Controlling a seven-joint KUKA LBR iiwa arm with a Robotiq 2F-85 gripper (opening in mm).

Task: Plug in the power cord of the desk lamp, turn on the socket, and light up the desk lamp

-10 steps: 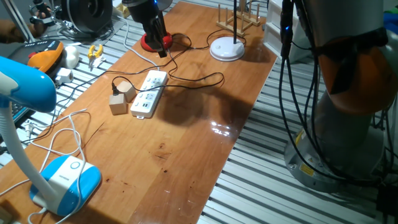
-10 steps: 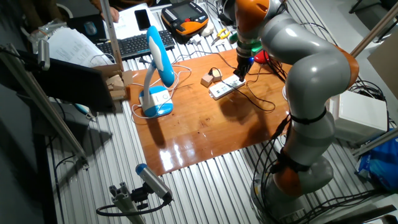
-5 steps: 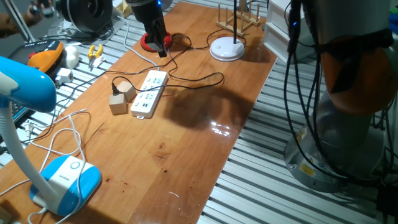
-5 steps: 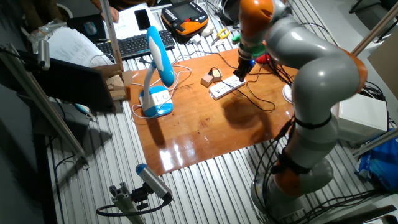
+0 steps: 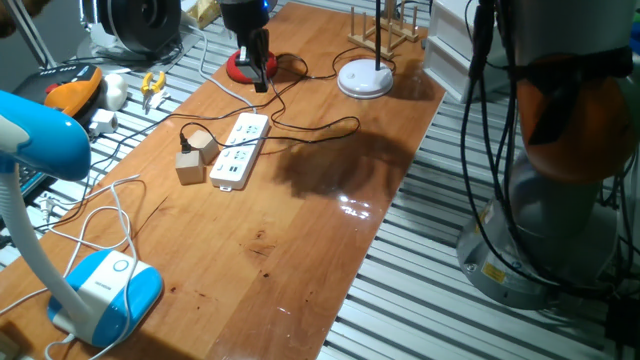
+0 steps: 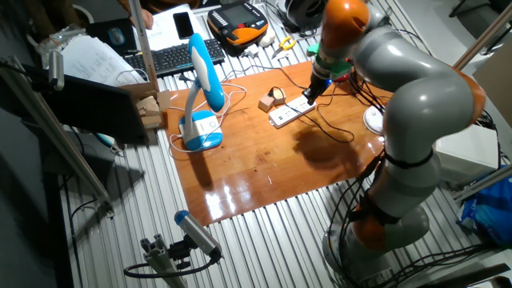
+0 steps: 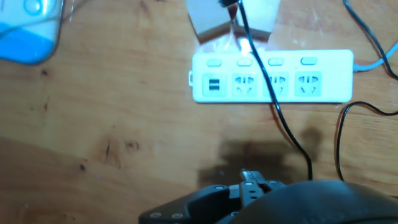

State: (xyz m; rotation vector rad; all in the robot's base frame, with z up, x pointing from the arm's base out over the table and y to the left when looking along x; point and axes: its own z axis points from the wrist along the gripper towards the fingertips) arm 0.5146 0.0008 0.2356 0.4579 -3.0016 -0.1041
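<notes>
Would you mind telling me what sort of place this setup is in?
Probably a robotics lab: a wooden table on metal rails, a teach pendant beside a keyboard, and pliers among loose cables.

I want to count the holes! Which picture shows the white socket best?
The hand view: the socket is seen from above, outlets clear. One fixed view shows it small and slanted; the other fixed view shows it tiny.

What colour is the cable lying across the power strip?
Black: the thin black power cord crosses the long white power strip, clearest in the hand view.

Power cord (image 7: 268,87) across socket (image 7: 323,78) outlets
</notes>
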